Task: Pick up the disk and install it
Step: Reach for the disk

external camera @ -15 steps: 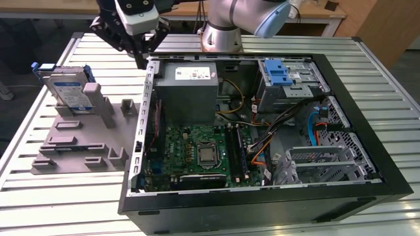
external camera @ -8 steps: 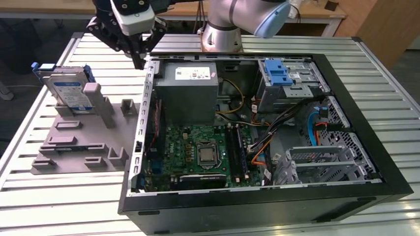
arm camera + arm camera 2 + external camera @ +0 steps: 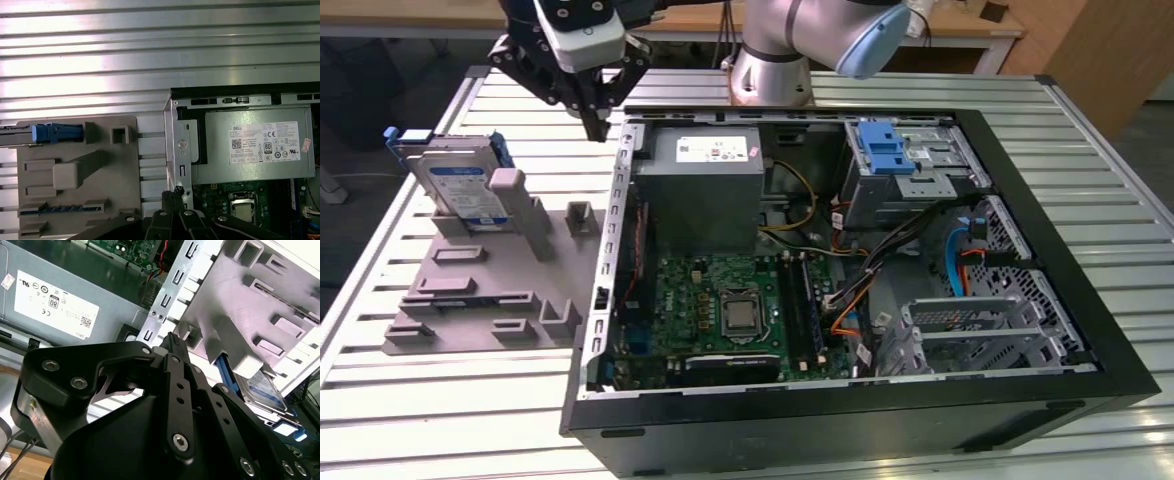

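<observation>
- Exterior view: black metal gripper [image 3: 596, 128] at upper part of the exterior view's left, fingers pinched together, empty, tip beside open black computer case [image 3: 854, 425]. Silver-grey rectangular disk [image 3: 460, 185] with blue frame upright in grey plastic fixture [image 3: 480, 290], the exterior view's left.
- Second wrist view: gripper [image 3: 172, 340] closed, empty; disk [image 3: 260, 387] in fixture [image 3: 225, 300].
- First wrist view: gripper [image 3: 175, 192] tips together; disk [image 3: 57, 133] edge-on in fixture [image 3: 125, 170].

slatted metal desk [image 3: 427, 400]. open black computer case [image 3: 854, 430], centre. inside: grey power supply [image 3: 707, 190] at 11 o'clock; green motherboard [image 3: 720, 300] at 7; blue ribbed latch [image 3: 887, 150] at 1; perforated drive cage [image 3: 987, 330] at 4. grey slotted fixture [image 3: 480, 290], 9 o'clock of case.
</observation>
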Robot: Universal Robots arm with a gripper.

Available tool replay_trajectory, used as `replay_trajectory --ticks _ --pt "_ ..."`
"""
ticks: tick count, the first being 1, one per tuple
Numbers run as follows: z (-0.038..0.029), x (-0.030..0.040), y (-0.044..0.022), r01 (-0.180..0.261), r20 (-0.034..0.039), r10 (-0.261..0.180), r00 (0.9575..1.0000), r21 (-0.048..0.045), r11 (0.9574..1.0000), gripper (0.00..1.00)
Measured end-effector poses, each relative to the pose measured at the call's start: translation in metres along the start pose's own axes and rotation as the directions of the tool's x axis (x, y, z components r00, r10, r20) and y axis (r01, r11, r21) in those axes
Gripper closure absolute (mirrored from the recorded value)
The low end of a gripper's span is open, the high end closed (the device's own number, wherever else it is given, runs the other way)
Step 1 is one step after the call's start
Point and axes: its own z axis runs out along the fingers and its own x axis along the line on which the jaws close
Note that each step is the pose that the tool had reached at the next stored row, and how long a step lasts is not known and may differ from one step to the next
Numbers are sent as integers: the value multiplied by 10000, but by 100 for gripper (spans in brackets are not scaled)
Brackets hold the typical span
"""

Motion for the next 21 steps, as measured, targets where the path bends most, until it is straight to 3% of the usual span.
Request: replay_trajectory --ticks 21 --pt "9 163 -5 -1 0 1 10000 0 10000 89"
